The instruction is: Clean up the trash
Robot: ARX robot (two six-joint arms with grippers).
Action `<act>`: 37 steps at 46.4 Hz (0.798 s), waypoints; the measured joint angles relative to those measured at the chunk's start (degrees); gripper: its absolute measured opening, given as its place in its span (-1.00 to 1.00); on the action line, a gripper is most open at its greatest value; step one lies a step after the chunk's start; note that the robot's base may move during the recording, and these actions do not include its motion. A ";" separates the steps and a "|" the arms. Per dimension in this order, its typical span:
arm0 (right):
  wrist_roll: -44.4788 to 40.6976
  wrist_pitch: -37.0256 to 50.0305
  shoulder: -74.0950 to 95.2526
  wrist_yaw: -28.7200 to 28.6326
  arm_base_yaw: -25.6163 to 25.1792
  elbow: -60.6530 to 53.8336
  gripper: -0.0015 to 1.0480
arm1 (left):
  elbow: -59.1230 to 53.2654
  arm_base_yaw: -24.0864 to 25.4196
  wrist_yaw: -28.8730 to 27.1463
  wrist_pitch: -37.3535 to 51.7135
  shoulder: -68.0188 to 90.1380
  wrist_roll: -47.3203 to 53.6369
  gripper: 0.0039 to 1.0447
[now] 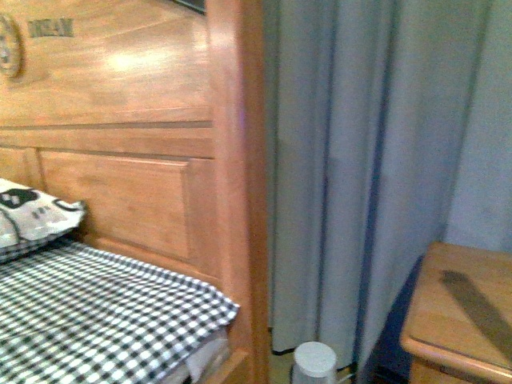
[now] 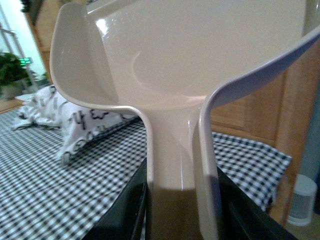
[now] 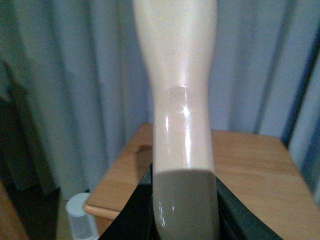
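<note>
The trash appears in none of your views. Your left fingers (image 2: 125, 212) clamp the neck of the beige dustpan (image 2: 200, 60), above the checked bed cover (image 2: 50, 190). Your right fingers (image 3: 131, 215) grip a pale handle (image 3: 182, 100), with the wooden bedside table (image 3: 250, 165) beyond, before grey curtains (image 3: 75, 75).
</note>
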 joint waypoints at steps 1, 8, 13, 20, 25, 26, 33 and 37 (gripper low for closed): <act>0.00 0.02 -0.02 0.00 0.00 0.04 -0.64 | 0.02 -0.02 -0.11 0.00 0.00 -0.02 -0.47; 0.00 0.02 -0.04 -0.07 0.00 0.02 -0.64 | 0.00 0.00 -0.15 -0.02 -0.07 0.00 -0.47; 0.00 0.02 -0.02 0.00 0.00 0.02 -0.64 | 0.00 -0.02 -0.15 -0.02 -0.07 0.00 -0.47; 0.00 0.02 -0.04 -0.02 0.00 0.04 -0.64 | 0.00 0.00 -0.11 -0.02 -0.04 0.02 -0.48; 0.00 0.02 -0.04 -0.02 0.00 0.02 -0.64 | 0.00 0.00 -0.15 -0.02 -0.07 0.00 -0.48; 0.00 0.02 -0.04 -0.02 0.00 0.02 -0.64 | 0.00 -0.02 -0.11 -0.02 -0.07 0.00 -0.48; 0.00 0.02 -0.02 -0.04 0.00 0.02 -0.64 | 0.00 -0.02 -0.24 -0.02 -0.04 0.00 -0.48; 0.02 0.02 -0.02 0.09 0.00 0.02 -0.64 | 0.00 -0.02 -0.13 -0.02 -0.04 0.02 -0.48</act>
